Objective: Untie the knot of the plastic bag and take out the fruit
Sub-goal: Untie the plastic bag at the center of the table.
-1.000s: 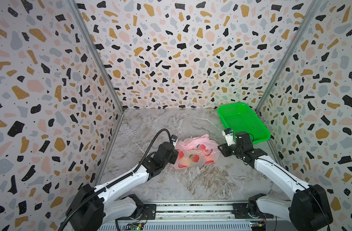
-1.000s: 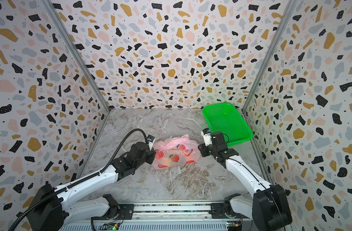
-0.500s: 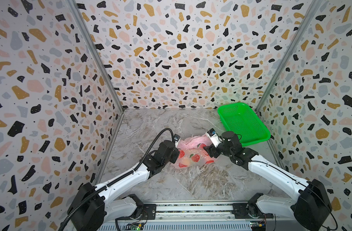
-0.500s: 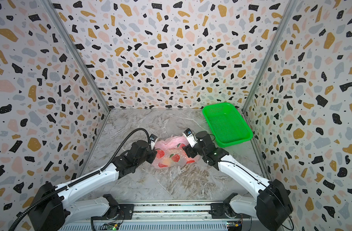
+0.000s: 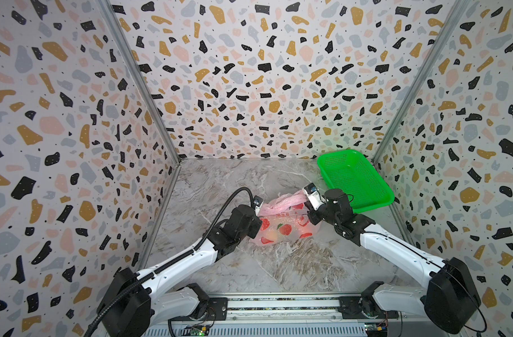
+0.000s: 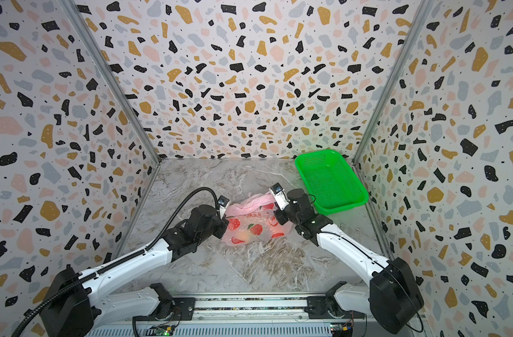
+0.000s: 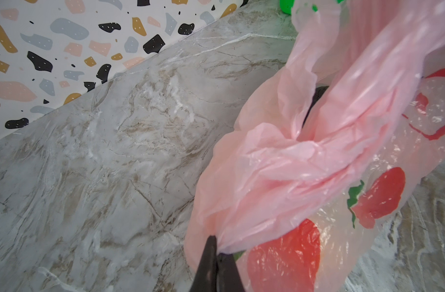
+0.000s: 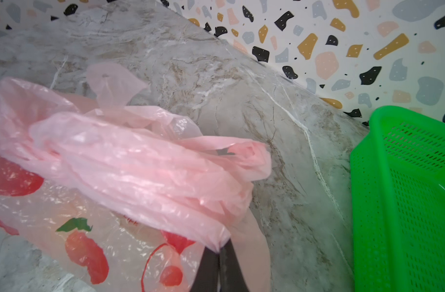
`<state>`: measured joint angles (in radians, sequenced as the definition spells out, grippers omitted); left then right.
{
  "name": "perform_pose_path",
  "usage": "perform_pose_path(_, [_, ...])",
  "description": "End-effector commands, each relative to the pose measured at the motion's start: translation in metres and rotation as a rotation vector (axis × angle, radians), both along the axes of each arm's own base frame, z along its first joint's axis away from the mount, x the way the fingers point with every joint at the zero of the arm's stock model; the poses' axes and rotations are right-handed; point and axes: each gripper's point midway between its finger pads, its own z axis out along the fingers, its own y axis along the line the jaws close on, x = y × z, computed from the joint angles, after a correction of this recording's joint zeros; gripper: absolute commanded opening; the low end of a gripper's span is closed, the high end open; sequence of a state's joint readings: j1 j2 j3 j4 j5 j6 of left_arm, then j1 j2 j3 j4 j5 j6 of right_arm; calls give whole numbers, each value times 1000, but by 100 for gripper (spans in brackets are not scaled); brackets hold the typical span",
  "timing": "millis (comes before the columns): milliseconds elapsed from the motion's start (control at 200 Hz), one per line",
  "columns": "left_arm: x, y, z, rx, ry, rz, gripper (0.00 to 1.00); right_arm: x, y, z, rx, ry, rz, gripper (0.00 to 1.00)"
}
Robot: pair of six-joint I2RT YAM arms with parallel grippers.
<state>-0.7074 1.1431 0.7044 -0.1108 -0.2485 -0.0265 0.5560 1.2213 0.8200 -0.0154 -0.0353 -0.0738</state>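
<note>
two grippers: both on the plastic bag, one at each end of it
top views: plastic bag (image 5: 281, 224) (image 6: 251, 223) lies mid-floor on the marble table (image 5: 278, 268), red prints up, a little orange showing through the film; twisted handle band runs along its far edge
top views, arms: left gripper (image 5: 256, 223) at the bag's left end, right gripper (image 5: 310, 214) at its right end; fingertips hidden behind the wrists here
top views, basket: green basket (image 5: 355, 180) just beyond the bag's right end, near the right wrist, apart from the bag
left wrist: left gripper (image 7: 216, 246) fingers pressed together, clamped on a bunched pink handle; knot (image 7: 296, 141) further up the twisted plastic from the pinch
right wrist: right gripper (image 8: 219, 249) fingers together, pinching the other gathered pink handle; basket (image 8: 403, 192) beside the bag, not touching
fruit: only a faint orange blur through the bag, cannot tell which pieces
</note>
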Motion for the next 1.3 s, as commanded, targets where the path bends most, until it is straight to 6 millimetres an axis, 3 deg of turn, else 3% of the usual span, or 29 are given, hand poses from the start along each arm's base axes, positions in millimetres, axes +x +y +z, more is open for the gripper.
perform_pose_path(0, [1,7,8,-35,-23,41,0,0,-21,9,88,38,-72,0])
perform_pose_path(260, [0,6,15,-133,-16,41,0,-8,-51,4,217,144,-134,0])
perform_pose_path(405, [1,10,11,-140,-1,59,0,-14,-57,6,280,139,-116,0])
perform_pose_path(506, [0,13,17,-118,-6,72,64,-20,-50,10,295,128,-66,0])
perform_pose_path(586, [-5,7,39,-126,-62,43,81,-22,-46,17,312,118,-37,0])
perform_pose_path(696, [-23,-18,69,-107,-138,-72,98,-23,-43,24,321,113,-23,0])
perform_pose_path(796, [-29,-39,79,-45,-162,-141,100,-25,-40,28,318,108,-4,0])
perform_pose_path(1026, [-12,-93,99,-23,-207,-266,98,-29,-35,31,312,93,6,0])
perform_pose_path(1171, [-13,-125,92,4,-189,-385,94,-28,-32,31,311,94,10,0])
perform_pose_path(1296, [-5,-135,83,22,-182,-392,91,-27,-31,35,313,86,13,0])
